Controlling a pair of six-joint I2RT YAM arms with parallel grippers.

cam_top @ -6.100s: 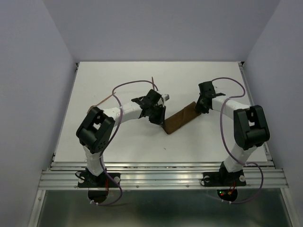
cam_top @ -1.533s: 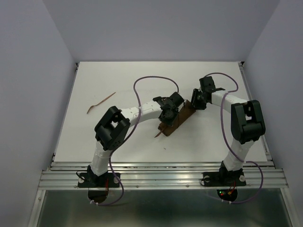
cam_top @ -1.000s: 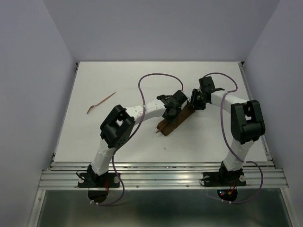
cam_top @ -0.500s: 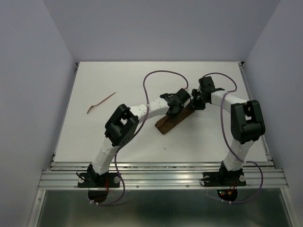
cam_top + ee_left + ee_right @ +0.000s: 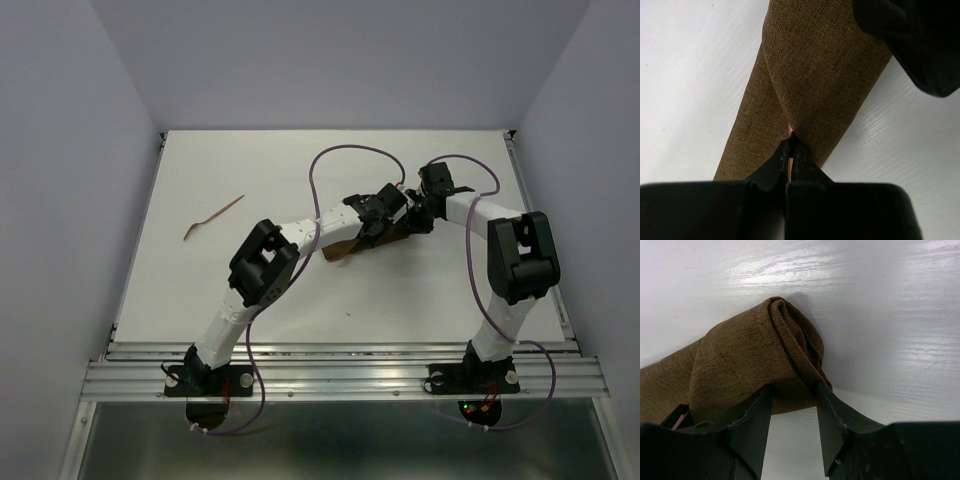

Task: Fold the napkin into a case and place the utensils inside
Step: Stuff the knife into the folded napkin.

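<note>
My left gripper (image 5: 790, 147) pinches a utensil (image 5: 790, 131) at the case (image 5: 815, 75) slit. My right gripper (image 5: 793, 392) opens around the case's rolled end.

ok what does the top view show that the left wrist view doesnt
Top view only: a loose stick lying far left on the table, well apart from the cloth. Left wrist only: the shut left pincer nipping a pinkish sliver at a fold in the cloth. Both: the brown cloth on the white table.
</note>
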